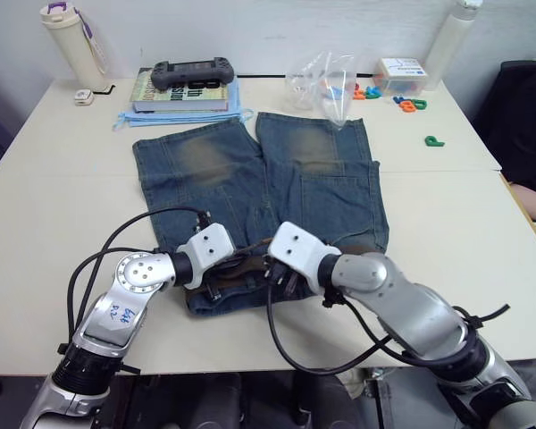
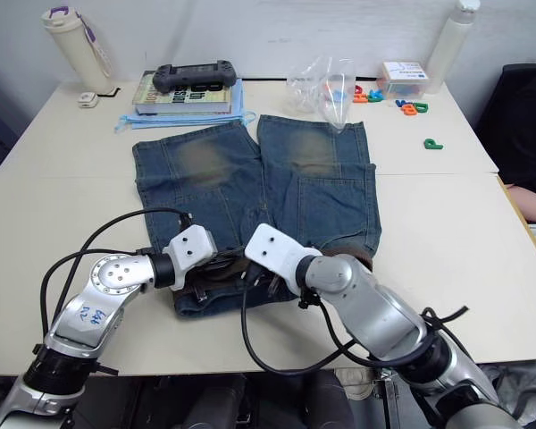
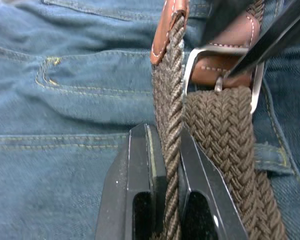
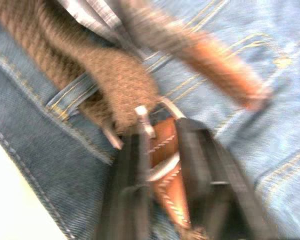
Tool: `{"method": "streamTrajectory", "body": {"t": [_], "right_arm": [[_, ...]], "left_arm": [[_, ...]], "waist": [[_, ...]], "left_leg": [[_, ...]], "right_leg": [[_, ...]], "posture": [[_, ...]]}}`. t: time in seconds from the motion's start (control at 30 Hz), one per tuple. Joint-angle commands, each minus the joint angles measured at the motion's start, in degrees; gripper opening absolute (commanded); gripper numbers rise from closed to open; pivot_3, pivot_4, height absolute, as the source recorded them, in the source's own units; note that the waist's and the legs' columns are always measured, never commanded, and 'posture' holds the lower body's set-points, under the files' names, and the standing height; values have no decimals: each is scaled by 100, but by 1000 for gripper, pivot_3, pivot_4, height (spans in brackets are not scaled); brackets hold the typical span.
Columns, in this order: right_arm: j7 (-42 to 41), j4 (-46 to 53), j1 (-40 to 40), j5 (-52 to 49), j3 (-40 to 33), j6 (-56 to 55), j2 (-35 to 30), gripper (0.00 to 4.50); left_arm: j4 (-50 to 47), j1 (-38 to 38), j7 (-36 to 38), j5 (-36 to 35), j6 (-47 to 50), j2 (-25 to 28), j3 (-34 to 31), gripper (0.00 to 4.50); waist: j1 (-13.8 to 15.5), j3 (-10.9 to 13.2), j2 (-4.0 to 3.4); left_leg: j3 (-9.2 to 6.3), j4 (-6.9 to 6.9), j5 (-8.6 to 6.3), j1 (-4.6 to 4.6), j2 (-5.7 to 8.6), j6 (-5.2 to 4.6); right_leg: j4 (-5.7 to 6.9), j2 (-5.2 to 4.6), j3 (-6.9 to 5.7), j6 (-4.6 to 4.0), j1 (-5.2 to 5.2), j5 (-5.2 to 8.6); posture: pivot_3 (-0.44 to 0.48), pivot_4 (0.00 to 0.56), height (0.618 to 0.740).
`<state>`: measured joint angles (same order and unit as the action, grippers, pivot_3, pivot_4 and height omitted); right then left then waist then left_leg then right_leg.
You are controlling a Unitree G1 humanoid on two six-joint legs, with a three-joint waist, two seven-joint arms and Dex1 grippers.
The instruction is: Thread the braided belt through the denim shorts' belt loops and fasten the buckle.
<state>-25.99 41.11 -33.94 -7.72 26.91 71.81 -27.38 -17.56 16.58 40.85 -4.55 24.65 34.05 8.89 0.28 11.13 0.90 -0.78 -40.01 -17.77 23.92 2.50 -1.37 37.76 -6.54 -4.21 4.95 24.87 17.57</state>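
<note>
We see the braided belt (image 3: 217,130) lying along the waistband of the denim shorts (image 1: 250,188), at the edge of the shorts nearest the robot. In the left wrist view one run of the brown weave passes under a belt loop (image 3: 270,157), and a second run stands on edge just beside it, ending in a tan leather tip (image 3: 165,30). The buckle (image 3: 221,70), a dull metal frame with a brown leather tab, sits on the flat run, its prong resting on the weave.

Our left gripper (image 3: 171,165) is pinching the on-edge run of the belt, one black finger pressed to each side of it. Our right gripper (image 4: 162,150) is partly open over the buckle's leather tab, with the metal frame right at the fingertips (image 4: 140,137). In the head views the two grippers meet over the middle of the waistband, very near each other.

The shorts lie flat on a pale table (image 1: 62,206), legs pointing away from the robot, each leg with a yellowish worn patch. Beyond the legs we see a book (image 1: 183,96) with a black game controller (image 1: 192,71) on top, a clear plastic bag (image 1: 326,85), some coloured plastic letters (image 1: 411,103) and a small box (image 1: 400,70). A cream bottle (image 1: 67,31) stands at the far left corner, a white bottle (image 1: 451,36) at the far right.
</note>
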Motion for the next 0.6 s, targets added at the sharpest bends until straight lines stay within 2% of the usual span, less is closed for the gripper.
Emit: {"method": "streamTrajectory", "body": {"t": [0.03,0.23,0.33,0.6], "right_arm": [[-126,646,167,-209,-565,-103,-146,3253],[-220,1335,772,-263,-497,-482,-862,3253],[209,1102,1022,457,273,-1063,-1285,3253],[983,691,1133,1478,842,-1656,-928,3253]], "left_arm": [[-212,-93,-21,-102,-62,-14,-151,0],[-250,-164,-28,-255,-15,-58,-290,0],[-277,-128,-18,-331,37,-71,-309,0],[-292,-32,70,-175,-86,87,-217,0]], "waist": [[2,0,0],[50,0,0],[59,0,1],[70,0,1]], "left_leg": [[0,-2,0,8,0,0],[5,-4,2,30,2,1],[9,-4,4,28,2,-2],[14,-6,5,29,2,2]], "right_leg": [[3,0,0,0,8,0],[7,-1,3,0,33,0],[11,-1,5,0,34,0],[16,0,10,0,38,0]], "posture": [[0,150,667],[0,150,667],[0,150,667],[0,150,667]]}}
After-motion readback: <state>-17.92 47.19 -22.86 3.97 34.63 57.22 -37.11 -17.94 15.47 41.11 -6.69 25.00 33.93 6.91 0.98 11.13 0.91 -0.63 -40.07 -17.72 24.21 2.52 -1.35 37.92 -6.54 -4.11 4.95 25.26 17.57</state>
